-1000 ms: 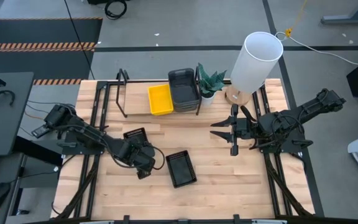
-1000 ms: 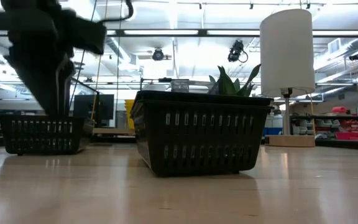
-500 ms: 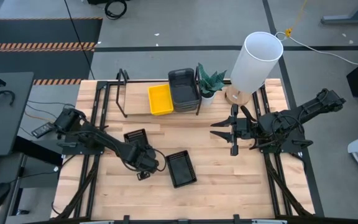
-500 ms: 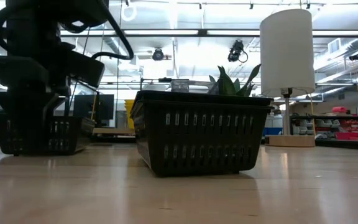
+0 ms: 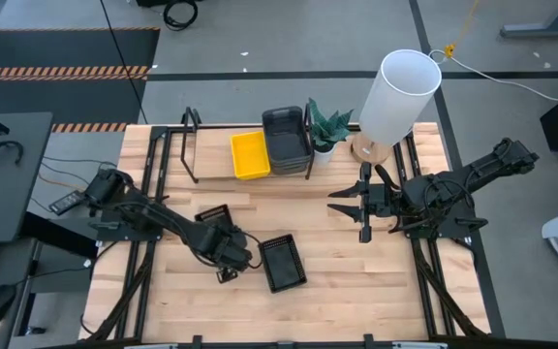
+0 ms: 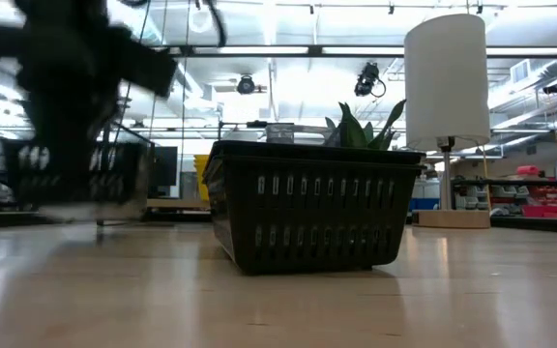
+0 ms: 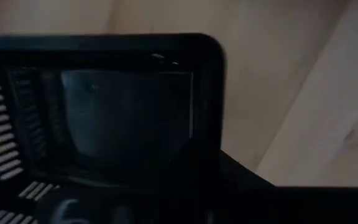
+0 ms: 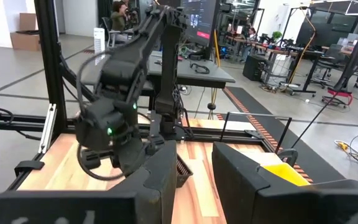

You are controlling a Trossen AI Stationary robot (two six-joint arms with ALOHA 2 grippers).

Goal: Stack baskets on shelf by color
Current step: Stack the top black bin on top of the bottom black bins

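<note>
1. High view: left gripper sits low over the table, at the end of one black mesh basket, which looks tilted as if raised by that end. I judge it is clamped on the basket's rim to stack it on the other black basket. A second black mesh basket lies just beside the gripper, free. On the shelf a yellow basket and a dark grey stack stand side by side, one colour per pile. Right gripper waits mid-table, fingers partly open, holding nothing.
2. Low view: the free basket stands flat on the wood; the held one is blurred and clear of the surface. Lamp and plant stand behind.
3. Left wrist view: basket corner fills the frame, close against the fingers.
4. Right wrist view: left arm is across the table; a workshop with desks lies beyond.
</note>
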